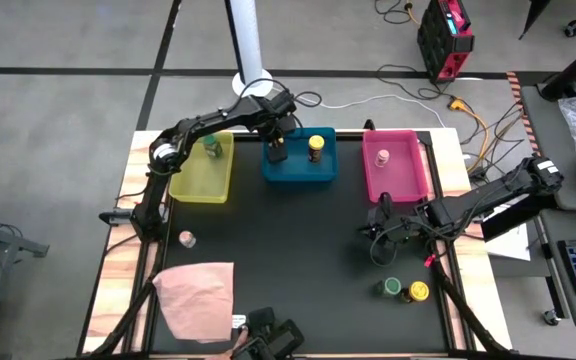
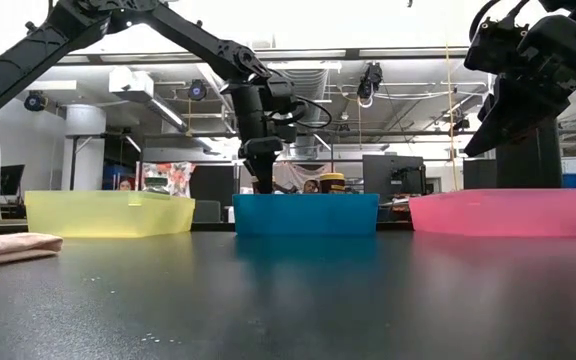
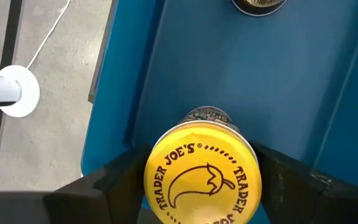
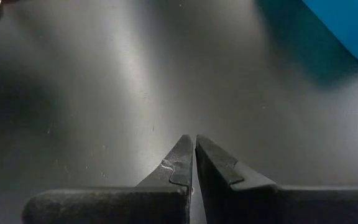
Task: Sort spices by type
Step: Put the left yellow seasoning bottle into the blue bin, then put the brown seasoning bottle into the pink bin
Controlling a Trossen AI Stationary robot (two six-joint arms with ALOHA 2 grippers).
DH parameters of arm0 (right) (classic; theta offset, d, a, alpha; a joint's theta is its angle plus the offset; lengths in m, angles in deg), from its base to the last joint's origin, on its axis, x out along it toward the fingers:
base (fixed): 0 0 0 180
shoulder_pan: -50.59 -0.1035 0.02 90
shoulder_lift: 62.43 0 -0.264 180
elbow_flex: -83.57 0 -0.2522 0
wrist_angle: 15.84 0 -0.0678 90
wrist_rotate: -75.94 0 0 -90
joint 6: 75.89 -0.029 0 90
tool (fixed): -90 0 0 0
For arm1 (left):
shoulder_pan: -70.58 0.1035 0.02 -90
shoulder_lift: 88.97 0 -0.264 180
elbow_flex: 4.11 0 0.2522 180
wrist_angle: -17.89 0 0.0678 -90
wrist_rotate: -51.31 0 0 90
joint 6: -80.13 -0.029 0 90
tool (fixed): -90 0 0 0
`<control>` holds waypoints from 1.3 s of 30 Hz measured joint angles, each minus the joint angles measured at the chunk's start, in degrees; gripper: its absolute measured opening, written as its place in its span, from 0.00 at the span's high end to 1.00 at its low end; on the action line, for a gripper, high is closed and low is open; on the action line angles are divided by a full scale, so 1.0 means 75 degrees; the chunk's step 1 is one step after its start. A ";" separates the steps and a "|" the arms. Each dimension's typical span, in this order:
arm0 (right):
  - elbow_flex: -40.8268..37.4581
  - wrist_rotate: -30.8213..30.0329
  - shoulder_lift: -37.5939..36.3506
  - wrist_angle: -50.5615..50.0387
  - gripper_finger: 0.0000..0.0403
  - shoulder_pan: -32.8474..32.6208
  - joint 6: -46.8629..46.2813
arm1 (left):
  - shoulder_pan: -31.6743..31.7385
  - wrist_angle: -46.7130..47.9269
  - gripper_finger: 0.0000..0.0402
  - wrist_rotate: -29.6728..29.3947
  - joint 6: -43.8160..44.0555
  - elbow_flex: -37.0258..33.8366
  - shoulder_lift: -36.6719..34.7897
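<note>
The black table (image 1: 298, 260) carries everything, and the blue bin (image 1: 299, 172) at its far edge serves as the landmark. The yellow bin (image 1: 204, 178) sits just to the blue bin's left and the pink bin (image 1: 393, 170) to its right, all three in a row. A pink cloth (image 1: 196, 295) lies well away from the blue bin, toward the near left corner of the table.

The left arm reaches over the blue bin, and the left gripper (image 1: 277, 152) hangs inside the bin's left part. In the left wrist view its fingers (image 3: 120, 180) flank a yellow-lidded spice jar (image 3: 202, 175) with no gap showing on either side, so the jaws appear closed on the jar. A second yellow-lidded jar (image 1: 316, 147) stands in the same bin, to the right of the gripper.

The right gripper (image 1: 378, 225) waits over bare table, right of the blue bin and nearer the front, its fingers pressed together on nothing.

A green-lidded jar (image 1: 210, 146) stands in the yellow bin and a pink-lidded jar (image 1: 383, 157) in the pink bin. Far from the blue bin, near the right front of the table, a green-lidded loose jar (image 1: 392, 288) and a yellow-lidded loose jar (image 1: 419, 291) stand side by side. A small pink-lidded loose jar (image 1: 188, 239) rests on the table left of and nearer than the blue bin, just beyond the cloth.
</note>
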 joint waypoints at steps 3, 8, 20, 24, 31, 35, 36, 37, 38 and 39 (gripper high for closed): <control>-0.0002 0.0000 0.0000 0.0000 0.97 0.0001 0.0000 | 0.0000 0.0003 0.38 0.0002 0.0040 0.0000 0.0000; -0.0002 0.0000 0.0000 0.0000 0.97 0.0003 0.0052 | 0.0000 0.0065 0.38 0.0003 0.0141 0.0000 0.0000; -0.0002 0.0000 0.0000 0.0000 0.97 0.0003 0.0096 | 0.0000 0.0827 0.37 0.0003 0.0141 0.0617 -0.0023; -0.0002 0.0000 0.0000 0.0000 0.97 0.0003 0.0114 | 0.0000 0.1240 0.37 -0.0002 0.0147 0.1191 -0.0023; -0.0002 -0.0001 -0.0003 0.0001 0.97 0.0003 0.0121 | -0.0096 0.2225 0.37 -0.0060 0.0854 0.2292 -0.0026; -0.0002 0.0000 -0.0003 0.0006 0.97 0.0003 0.0119 | -0.0395 0.2845 0.37 -0.0076 0.1096 0.2600 -0.0042; -0.0002 0.0000 -0.0003 0.0006 0.97 0.0003 0.0119 | -0.0519 0.2941 0.37 -0.0077 0.1155 0.2605 -0.0068; -0.0002 0.0000 -0.0003 0.0009 0.97 0.0003 0.0097 | -0.0666 0.2994 0.37 -0.0097 0.1191 0.2595 -0.0097; -0.0002 0.0000 -0.0003 0.0012 0.97 0.0003 0.0052 | -0.0845 0.2972 0.38 -0.0209 0.1234 0.2518 -0.0152; -0.0002 0.0000 -0.0003 0.0014 0.97 0.0003 0.0010 | -0.1036 0.2951 0.38 -0.0399 0.1267 0.2396 -0.0231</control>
